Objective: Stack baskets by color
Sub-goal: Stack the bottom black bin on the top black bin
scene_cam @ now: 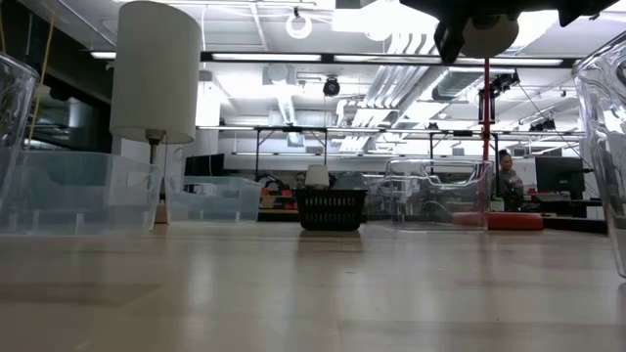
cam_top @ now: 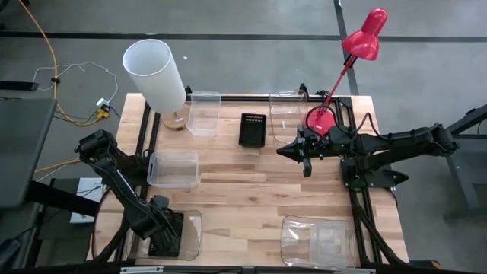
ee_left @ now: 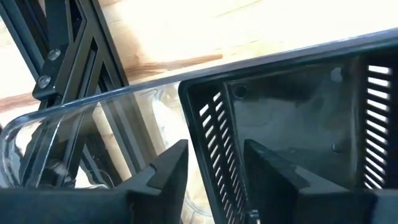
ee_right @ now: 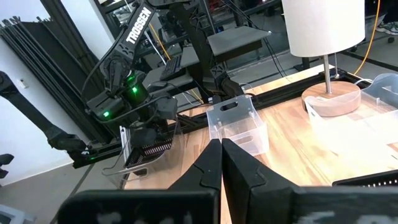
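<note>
- My left gripper (ee_left: 214, 180) is at the lower left of the high view, down inside the clear tub (cam_top: 190, 236) at the near left corner of the table (cam_top: 251, 190). Its fingers straddle one perforated wall of the black basket (ee_left: 298, 124) lying there, one finger inside and one outside. I cannot tell whether they have pinched that wall yet.
- If the pinch lands only on the thin slotted wall, I expect the black basket to swing or slip as I lift.
- The black basket sits inside the clear tub, so its rim may catch and drag the tub off the table edge.
- The second black basket (cam_top: 253, 129) stands upper centre, between a clear bin (cam_top: 204, 113) and another clear bin (cam_top: 283, 114); a tilted carry could knock either.
- The frosted basket (cam_top: 173, 169) sits left of centre, right on my likely path.
- My right gripper (ee_right: 221, 163) is closed and empty, hovering right of centre beside the red lamp (cam_top: 358, 46); crossing arms there risks a collision.
</note>
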`<state>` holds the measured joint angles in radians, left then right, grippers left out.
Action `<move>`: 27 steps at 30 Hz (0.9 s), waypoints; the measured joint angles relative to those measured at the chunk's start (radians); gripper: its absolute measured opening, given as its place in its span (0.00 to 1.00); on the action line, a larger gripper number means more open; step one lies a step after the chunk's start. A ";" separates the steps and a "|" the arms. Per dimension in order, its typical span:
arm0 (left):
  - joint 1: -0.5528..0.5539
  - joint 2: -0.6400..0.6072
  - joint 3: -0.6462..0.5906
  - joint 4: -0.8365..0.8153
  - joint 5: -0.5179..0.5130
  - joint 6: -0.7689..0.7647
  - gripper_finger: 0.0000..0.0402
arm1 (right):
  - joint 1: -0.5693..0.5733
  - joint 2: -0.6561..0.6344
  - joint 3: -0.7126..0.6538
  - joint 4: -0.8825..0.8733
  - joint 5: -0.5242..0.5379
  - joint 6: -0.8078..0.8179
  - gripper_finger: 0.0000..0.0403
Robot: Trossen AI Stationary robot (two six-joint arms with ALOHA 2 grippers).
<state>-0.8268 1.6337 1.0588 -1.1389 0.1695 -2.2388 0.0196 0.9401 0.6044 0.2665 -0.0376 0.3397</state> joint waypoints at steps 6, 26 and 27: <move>-0.009 0.001 -0.003 0.002 -0.024 -0.020 0.35 | 0.000 0.000 0.000 0.000 0.000 0.000 0.00; -0.018 0.001 -0.072 0.104 -0.023 -0.003 0.18 | 0.000 0.000 0.000 0.000 0.007 0.000 0.00; -0.018 0.001 -0.072 0.104 -0.024 -0.001 0.14 | 0.000 0.000 0.000 0.000 0.007 0.000 0.00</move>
<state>-0.8452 1.6348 0.9863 -1.0351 0.1455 -2.2398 0.0193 0.9401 0.6044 0.2665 -0.0303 0.3397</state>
